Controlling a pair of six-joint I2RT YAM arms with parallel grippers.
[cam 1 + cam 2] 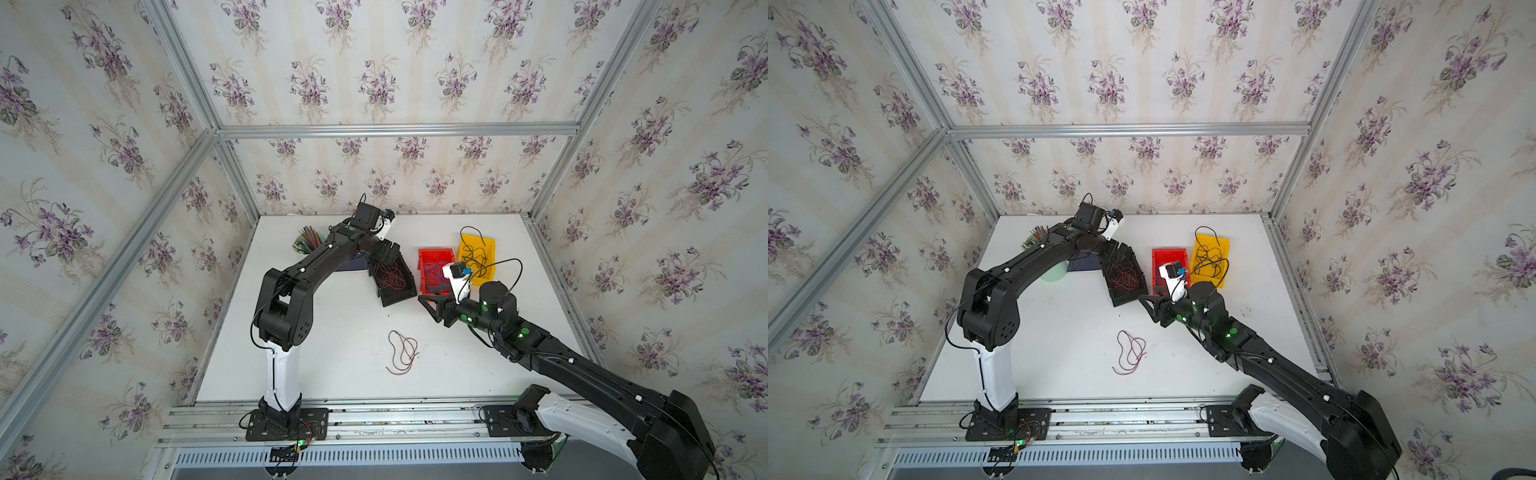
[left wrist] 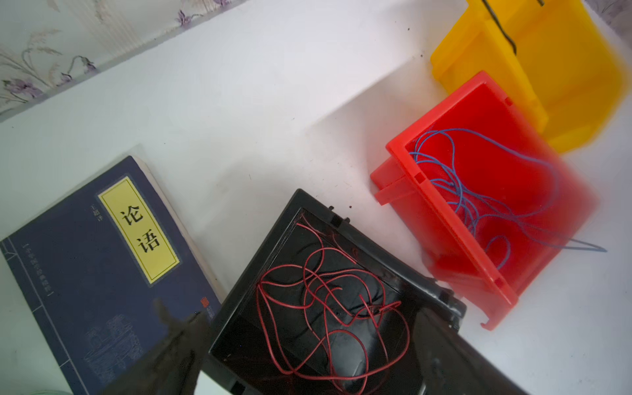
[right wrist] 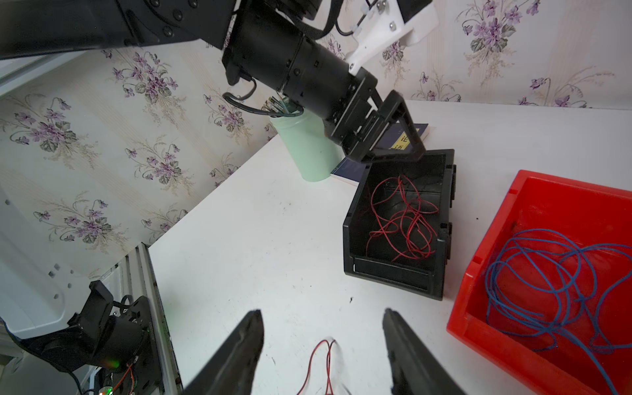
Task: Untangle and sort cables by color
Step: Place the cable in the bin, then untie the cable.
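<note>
Strands of red cable (image 1: 402,352) lay on the surface (image 1: 332,332) frontward of the nearer right end effector (image 1: 428,307), part-open and empty, while the left end effector (image 1: 384,255) gaped empty over the black bin (image 1: 397,300).

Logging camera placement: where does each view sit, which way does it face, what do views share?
Top views: high above the front rail, looking down on the white table; left arm and right arm show whole.
Left wrist: on the left arm, looking down into the black bin of red cables; own blurred fingers at the edge.
Right wrist: on the right arm, facing across the table; open right tool in front, left tool over the black bin.
Shared: all views show the black bin and red bin.
</note>
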